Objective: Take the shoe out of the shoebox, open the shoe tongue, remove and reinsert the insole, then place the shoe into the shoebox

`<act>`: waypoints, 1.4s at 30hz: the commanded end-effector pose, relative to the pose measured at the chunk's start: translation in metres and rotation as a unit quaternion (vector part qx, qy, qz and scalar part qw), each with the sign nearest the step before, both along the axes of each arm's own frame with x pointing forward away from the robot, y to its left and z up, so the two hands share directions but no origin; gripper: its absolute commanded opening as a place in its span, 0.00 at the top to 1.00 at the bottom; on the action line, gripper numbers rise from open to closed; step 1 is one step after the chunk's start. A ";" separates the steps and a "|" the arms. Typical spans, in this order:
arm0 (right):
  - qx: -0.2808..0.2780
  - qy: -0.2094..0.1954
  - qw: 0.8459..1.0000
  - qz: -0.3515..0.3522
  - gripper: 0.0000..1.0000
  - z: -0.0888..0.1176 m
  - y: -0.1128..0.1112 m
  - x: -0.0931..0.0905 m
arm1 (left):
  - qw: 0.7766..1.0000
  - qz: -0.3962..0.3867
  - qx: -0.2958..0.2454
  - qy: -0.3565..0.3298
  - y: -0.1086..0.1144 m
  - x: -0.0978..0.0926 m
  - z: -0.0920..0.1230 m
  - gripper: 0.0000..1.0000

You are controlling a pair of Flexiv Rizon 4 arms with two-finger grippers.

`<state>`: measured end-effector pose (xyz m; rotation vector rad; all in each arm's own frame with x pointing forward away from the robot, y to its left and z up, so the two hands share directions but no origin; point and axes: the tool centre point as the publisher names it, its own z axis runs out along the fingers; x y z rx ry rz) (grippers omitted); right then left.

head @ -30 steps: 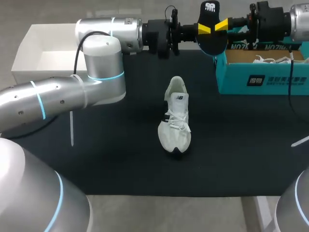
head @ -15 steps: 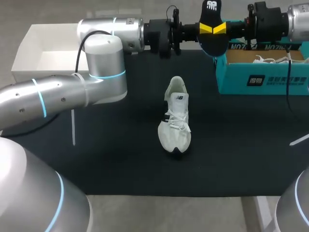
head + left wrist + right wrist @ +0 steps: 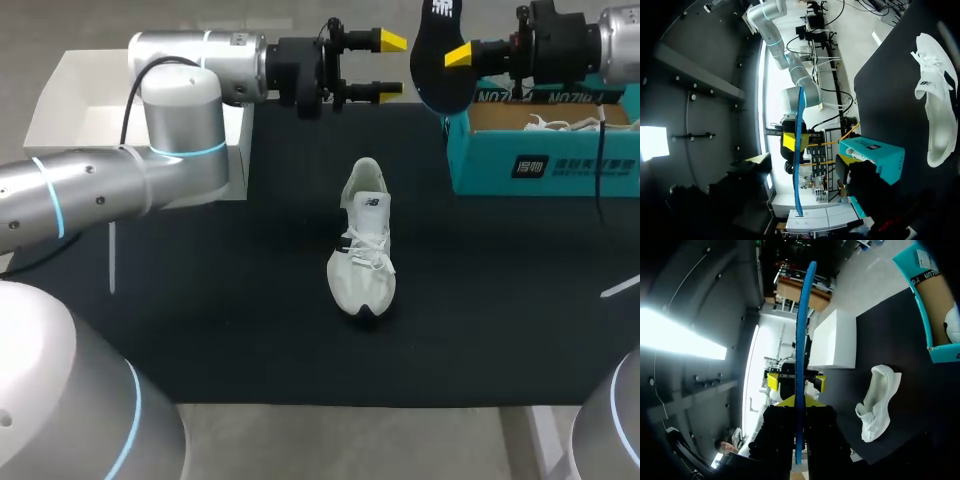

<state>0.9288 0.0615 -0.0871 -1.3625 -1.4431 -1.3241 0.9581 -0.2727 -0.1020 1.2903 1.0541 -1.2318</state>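
- One white lace-up sneaker (image 3: 365, 240) lies on the black table mat (image 3: 250, 330), near the mat's middle. Its toe points to 6 o'clock and its heel to 12. No gripper touches it.
- One dark foam insole with a blue underside (image 3: 443, 55) hangs in the air at 1 o'clock from the sneaker, lying about flat. In the right wrist view it shows as a thin blue strip (image 3: 799, 360).
- The right gripper (image 3: 452, 55) is clamped on the insole, one finger on each face, with the strip running up between its fingers in its own wrist view.
- The left gripper (image 3: 388, 64) is at 12 o'clock from the sneaker, just beside the insole but not touching it. Its jaws are spread apart with nothing between them.
- One teal cardboard shoebox (image 3: 540, 160) sits at 2 o'clock, open at the top. Inside it is something white with laces (image 3: 565, 123), only partly seen.
- One open white cardboard box (image 3: 80, 110) sits at 10 o'clock, behind the left arm.
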 end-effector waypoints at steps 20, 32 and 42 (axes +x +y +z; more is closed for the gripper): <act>-0.020 -0.017 1.000 -0.013 1.00 0.006 -0.007 -0.002 | 0.978 -0.012 0.200 0.051 0.186 -0.020 -0.010 0.00; -0.040 -0.083 0.995 -0.041 1.00 0.023 -0.010 -0.004 | 0.957 0.010 0.279 0.075 0.241 -0.028 -0.034 0.00; -0.042 -0.087 0.994 -0.043 1.00 0.024 -0.009 -0.003 | 0.955 0.060 0.287 0.050 0.263 -0.012 -0.036 0.00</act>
